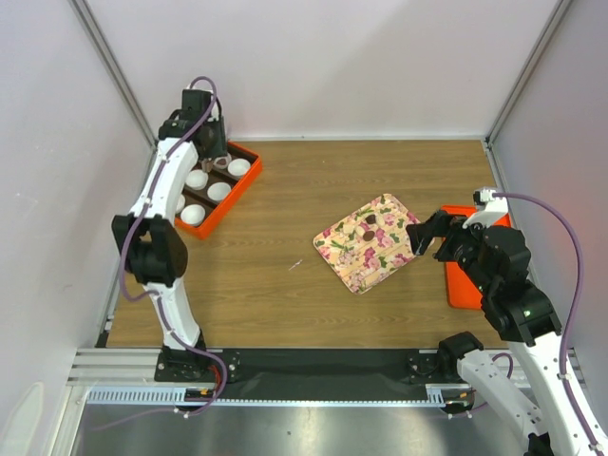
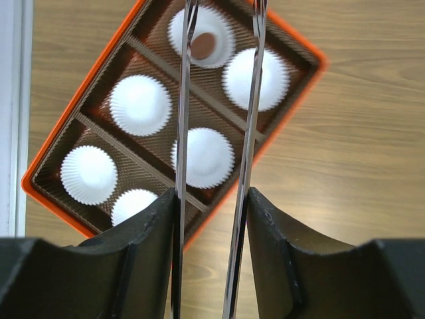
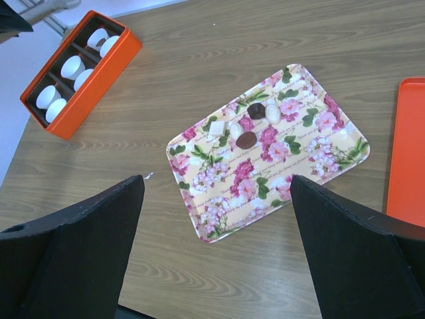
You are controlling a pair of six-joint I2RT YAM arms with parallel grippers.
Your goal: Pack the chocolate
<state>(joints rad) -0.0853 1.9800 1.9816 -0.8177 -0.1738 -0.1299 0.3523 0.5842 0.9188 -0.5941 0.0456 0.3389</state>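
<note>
Your left claw (image 2: 223,10) hangs over the orange box (image 2: 53,156). Its two thin shiny metal blades (image 2: 247,153) are parted with nothing between them. The tips run off the top of the wrist view, so "empty" is my read, not a certainty.

Just under the blades, one chocolate (image 2: 204,44), small, dark and rounded, sits in a far-end white paper cup (image 2: 219,23). The other five cups (image 2: 140,104) are empty. They are fluted, pleated paper, set two to a row between dividers on a brown ribbed liner.

Farther out, mid-table, the pink-flowered tray (image 3: 312,156) is a glossy rounded rectangle. Two more dark chocolates (image 3: 255,109) (image 3: 246,140) lie loose on it, close together. A few pale lumps (image 3: 272,111) lie beside them; I can't tell what they are.

Your right claw (image 3: 216,183) hovers by the tray's right side with its black fingers spread wide, holding nothing. A flat orange lid (image 3: 408,153) lies beside that arm on the wood-grain table (image 1: 285,190).

Progress looks early: one cup is filled, five are open, and at least two dark pieces are left to carry over.
</note>
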